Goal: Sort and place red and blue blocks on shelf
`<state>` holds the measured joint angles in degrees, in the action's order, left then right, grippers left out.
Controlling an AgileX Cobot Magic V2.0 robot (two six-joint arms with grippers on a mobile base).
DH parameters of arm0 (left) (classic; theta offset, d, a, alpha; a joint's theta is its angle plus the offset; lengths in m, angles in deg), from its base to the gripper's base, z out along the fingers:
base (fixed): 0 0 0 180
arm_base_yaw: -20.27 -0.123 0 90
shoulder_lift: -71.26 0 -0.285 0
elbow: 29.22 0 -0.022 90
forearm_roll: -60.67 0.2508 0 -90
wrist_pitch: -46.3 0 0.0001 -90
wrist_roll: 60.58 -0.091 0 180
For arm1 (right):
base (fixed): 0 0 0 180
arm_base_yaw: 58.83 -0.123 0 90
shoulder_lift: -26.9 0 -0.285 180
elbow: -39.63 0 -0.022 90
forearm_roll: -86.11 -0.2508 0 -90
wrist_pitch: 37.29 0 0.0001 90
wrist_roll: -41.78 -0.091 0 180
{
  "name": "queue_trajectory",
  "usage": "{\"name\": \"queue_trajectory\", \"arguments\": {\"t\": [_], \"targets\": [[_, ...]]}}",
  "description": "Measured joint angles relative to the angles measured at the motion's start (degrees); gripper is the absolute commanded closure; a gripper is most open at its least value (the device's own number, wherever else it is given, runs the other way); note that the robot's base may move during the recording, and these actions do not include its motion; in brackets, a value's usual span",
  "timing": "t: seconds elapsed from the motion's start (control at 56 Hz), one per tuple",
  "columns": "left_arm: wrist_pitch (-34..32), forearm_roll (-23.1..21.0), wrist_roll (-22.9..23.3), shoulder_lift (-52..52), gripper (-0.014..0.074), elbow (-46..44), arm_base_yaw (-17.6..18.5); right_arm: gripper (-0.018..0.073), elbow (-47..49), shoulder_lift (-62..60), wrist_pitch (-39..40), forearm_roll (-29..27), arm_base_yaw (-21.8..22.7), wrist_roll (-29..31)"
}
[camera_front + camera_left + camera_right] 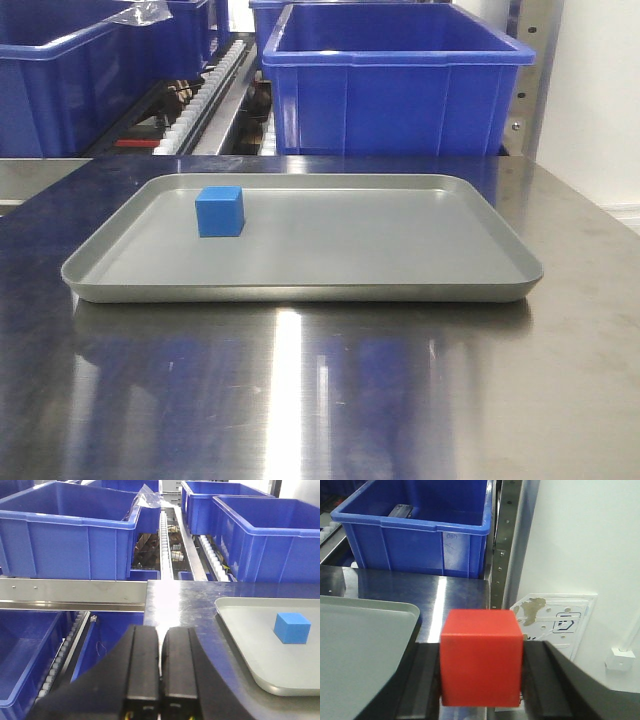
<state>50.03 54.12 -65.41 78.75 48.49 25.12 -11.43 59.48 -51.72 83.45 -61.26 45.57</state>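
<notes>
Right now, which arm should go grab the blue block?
Left, I think. The right gripper is shut on the red block. The left gripper is shut on nothing, and the blue block sits on the tray just ahead to its right.

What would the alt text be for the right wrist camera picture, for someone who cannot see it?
The right gripper holds a red block between its dark fingers, filling the lower centre. Behind lie a steel tabletop, the corner of a grey tray at left, a blue crate and a white wall.
</notes>
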Motion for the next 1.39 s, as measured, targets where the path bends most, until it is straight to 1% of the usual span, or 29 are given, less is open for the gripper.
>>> {"name": "queue_trajectory", "arguments": {"t": [0.339, 0.5, 0.554, 0.661, 0.804, 0.964, 1.179, 1.25, 1.393], "targets": [[-0.6, 0.0, 0.0, 0.0, 0.0517, 0.0, 0.0, 0.0176, 0.0, 0.0, 0.0, 0.0, 0.0, 0.0], [-2.1, -1.8, 0.0, 0.0, 0.0517, 0.0, 0.0, 0.0176, 0.0, 0.0, 0.0, 0.0, 0.0, 0.0], [-1.1, -2.0, 0.0, 0.0, 0.0517, -0.3, 0.0, 0.0176, 0.0, 0.0, 0.0, 0.0, 0.0, 0.0], [4.1, -2.1, 0.0, 0.8, 0.0517, -3.7, 0.0, 0.0176, 0.0, 0.0, 0.0, -0.1, 0.0, 0.0], [9.7, -2.8, 0.0, 8.6, 0.0517, -10.8, 0.0, 0.0176, 0.0, 0.0, 0.0, -0.1, 0.0, 0.0], [15.4, -3.1, 0.0, 22.0, 0.0517, -18.0, 0.0, 0.0176, 0.0, 0.0, 0.0, -0.1, 0.0, 0.0], [16.4, -2.7, 0.0, 36.7, 0.0517, -24.5, 0.0, 0.0176, 0.0, 0.0, 0.0, -0.1, 0.0, 0.0], [17.3, -1.8, 2.1, 41.5, 0.0517, -26.9, 0.3, 0.0176, 0.0, 0.0, 0.0, -0.1, 0.0, 0.0], [21.9, 3.6, 12.2, 50.3, 0.0517, -33.8, 3.1, 0.0176, 0.0, 0.0, 0.0, -0.1, 0.0, 0.0]]}}
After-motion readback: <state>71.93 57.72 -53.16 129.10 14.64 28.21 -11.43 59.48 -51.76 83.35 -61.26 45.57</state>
